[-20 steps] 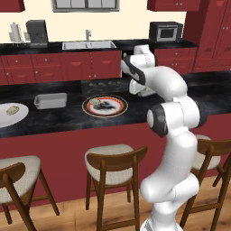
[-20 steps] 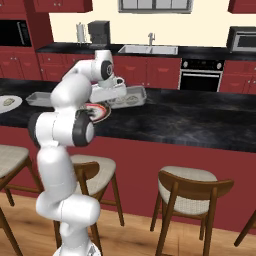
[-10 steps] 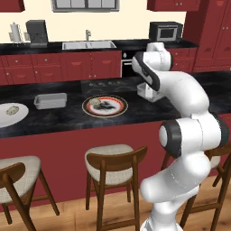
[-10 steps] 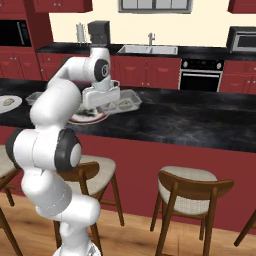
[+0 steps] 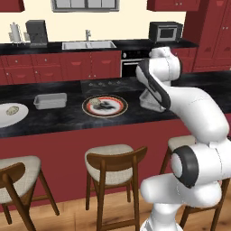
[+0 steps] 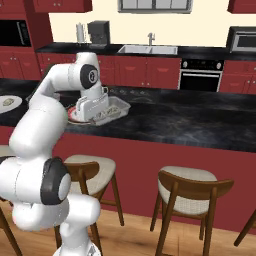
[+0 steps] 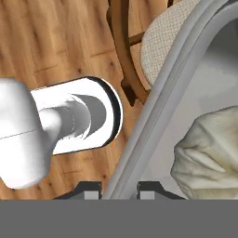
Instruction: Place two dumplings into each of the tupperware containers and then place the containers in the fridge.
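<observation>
The white arm's gripper [image 6: 95, 106] grips the rim of a pale tupperware container [image 6: 111, 109], held tilted above the dark surface [image 6: 190, 120] and a red-rimmed plate [image 6: 74, 116]. A round white plate [image 6: 7, 102] sits far left; wooden stools [image 6: 192, 192] line the front.

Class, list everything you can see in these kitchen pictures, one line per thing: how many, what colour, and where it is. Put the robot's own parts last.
tupperware containers: two, pale grey; one on the counter left of the red-rimmed plate, one lifted in the gripper.
dumplings: pale beige; one in the held container, one on the white plate, at least one on the red-rimmed plate.
red-rimmed plate: one, on the dark counter.
white plate: one, at the counter's left end.
stools: wooden with pale cushions, in front of the counter.
sink: one, grey, on the back counter.
oven: one, black, below the back counter.
microwave: one, dark, on the back counter.
gripper: one, shut on the held container's rim.
</observation>
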Available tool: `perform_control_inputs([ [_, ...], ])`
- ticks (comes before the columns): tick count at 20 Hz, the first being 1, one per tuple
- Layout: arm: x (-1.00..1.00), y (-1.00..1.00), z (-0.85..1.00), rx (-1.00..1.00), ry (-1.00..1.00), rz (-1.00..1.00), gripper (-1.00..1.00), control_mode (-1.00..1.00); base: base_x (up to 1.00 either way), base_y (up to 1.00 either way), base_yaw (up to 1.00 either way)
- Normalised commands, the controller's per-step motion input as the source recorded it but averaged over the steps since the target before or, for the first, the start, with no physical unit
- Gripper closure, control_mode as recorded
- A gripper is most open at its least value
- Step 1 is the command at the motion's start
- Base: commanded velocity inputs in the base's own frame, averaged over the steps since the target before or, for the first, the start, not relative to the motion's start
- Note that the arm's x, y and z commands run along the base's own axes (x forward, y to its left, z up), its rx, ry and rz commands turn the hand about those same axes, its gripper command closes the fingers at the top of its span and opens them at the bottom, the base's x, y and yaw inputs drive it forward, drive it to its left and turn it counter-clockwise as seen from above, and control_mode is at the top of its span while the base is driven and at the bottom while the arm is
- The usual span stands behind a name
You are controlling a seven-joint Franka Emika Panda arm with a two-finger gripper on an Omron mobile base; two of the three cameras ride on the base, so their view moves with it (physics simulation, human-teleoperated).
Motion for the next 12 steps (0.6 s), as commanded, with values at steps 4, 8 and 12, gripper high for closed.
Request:
perform_control_inputs([
  [4, -0.95, -0.08, 0.03, 0.04, -0.04, 0.28, 1.0, -1.0, 0.0, 0.0, 0.0],
  [8, -0.99, -0.5, 0.21, 0.06, -0.15, 0.03, 1.0, -1.0, 0.0, 0.0, 0.0],
  [12, -0.86, -0.09, 0.1, 0.0, -0.05, 0.02, 1.0, -1.0, 0.0, 0.0, 0.0],
])
